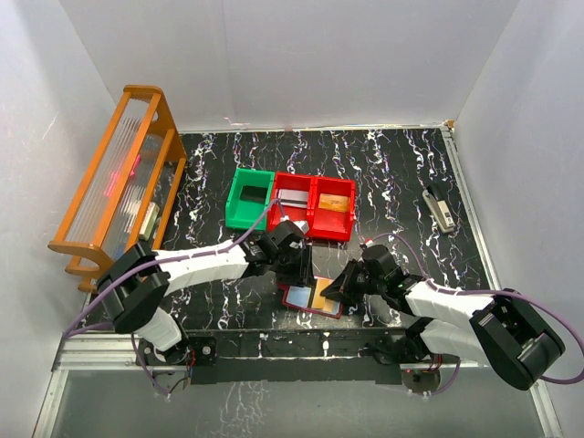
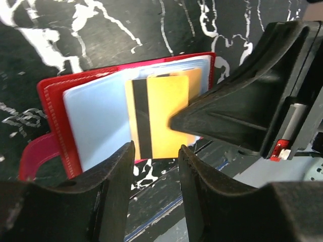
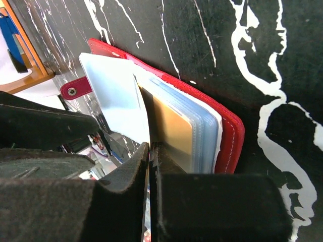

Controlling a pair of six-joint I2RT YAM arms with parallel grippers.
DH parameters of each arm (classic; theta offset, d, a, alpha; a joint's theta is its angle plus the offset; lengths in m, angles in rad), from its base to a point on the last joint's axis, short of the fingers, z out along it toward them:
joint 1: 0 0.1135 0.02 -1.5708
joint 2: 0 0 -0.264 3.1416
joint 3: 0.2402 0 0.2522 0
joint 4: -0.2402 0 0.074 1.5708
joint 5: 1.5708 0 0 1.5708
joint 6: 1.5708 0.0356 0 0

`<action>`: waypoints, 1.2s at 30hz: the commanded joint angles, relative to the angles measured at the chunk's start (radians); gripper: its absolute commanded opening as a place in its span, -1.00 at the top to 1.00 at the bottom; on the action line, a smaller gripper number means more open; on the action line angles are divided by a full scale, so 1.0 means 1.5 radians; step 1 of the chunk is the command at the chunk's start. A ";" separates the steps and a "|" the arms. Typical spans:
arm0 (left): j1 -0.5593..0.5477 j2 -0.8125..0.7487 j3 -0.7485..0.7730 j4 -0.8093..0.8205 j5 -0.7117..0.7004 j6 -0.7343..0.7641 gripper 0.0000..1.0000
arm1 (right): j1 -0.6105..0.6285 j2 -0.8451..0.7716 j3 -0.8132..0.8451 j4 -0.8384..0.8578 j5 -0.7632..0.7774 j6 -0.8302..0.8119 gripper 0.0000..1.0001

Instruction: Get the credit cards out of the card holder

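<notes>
Now: one card holder (image 2: 50, 98) open, one gold credit card (image 2: 164, 118) protruding; left tool (image 2: 156, 148) parted, right tool (image 3: 150, 148) closed.

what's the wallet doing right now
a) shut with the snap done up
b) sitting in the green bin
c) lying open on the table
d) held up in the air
c: the wallet lies open flat on the table, with its clear sleeves showing and a yellow card with a dark stripe on top of them.
</notes>
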 commanded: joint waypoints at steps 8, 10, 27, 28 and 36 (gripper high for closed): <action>0.001 0.108 0.021 -0.062 0.002 0.011 0.62 | -0.001 0.015 0.012 0.013 0.014 -0.026 0.98; 0.001 0.108 0.009 -0.064 -0.007 0.005 0.67 | -0.002 0.016 0.012 0.022 0.010 -0.025 0.95; 0.000 0.081 -0.019 -0.077 -0.043 -0.002 0.81 | -0.001 0.028 0.017 0.079 -0.003 -0.051 1.00; 0.001 0.079 -0.021 -0.077 -0.045 -0.005 0.82 | -0.001 0.021 0.020 0.072 -0.002 -0.056 1.00; 0.000 0.047 -0.044 -0.072 -0.075 -0.028 0.83 | -0.001 -0.074 0.026 0.004 0.042 -0.100 1.00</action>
